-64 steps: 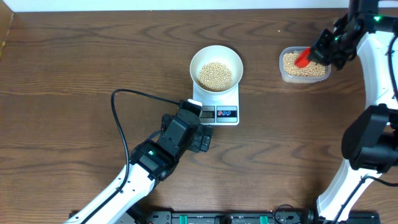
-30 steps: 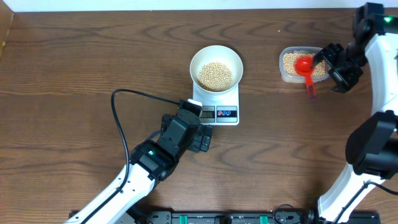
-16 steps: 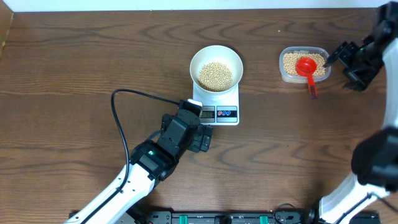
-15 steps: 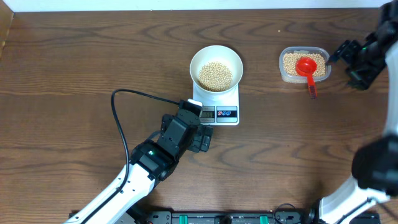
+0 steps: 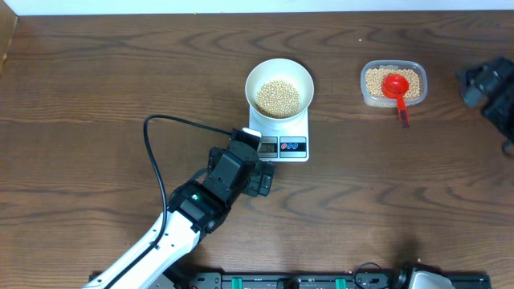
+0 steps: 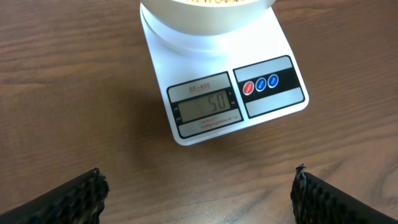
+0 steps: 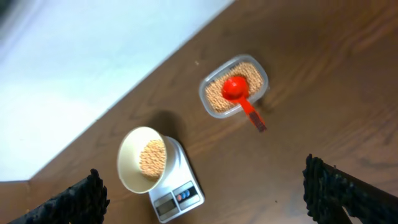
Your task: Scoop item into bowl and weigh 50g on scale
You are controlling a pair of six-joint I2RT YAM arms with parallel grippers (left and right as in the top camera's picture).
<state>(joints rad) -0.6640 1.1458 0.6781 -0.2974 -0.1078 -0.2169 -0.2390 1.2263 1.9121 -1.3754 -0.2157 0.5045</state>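
The white bowl (image 5: 255,77) stands on the white scale (image 5: 299,127) with a heap of tan beans (image 5: 278,97) in it. In the left wrist view the scale (image 6: 186,68) shows 50 on its display (image 6: 206,111). My left gripper (image 5: 262,178) hovers just in front of the scale, open, with only bare wood between its fingers (image 6: 74,199). My right gripper (image 5: 488,84) is at the far right edge, raised high, open and empty. From there the bowl (image 7: 129,163) and scale (image 7: 184,198) lie far below my right gripper (image 7: 205,199).
A clear plastic tub (image 5: 363,88) of beans sits right of the bowl, with a red scoop (image 5: 395,86) resting in it, handle over the front rim. A black cable (image 5: 152,152) loops left of my left arm. The pale wall borders the table's far edge.
My right gripper released the red scoop into the tub, opened wide and pulled away up and to the right. Left arm, bowl and scale are unmoved.
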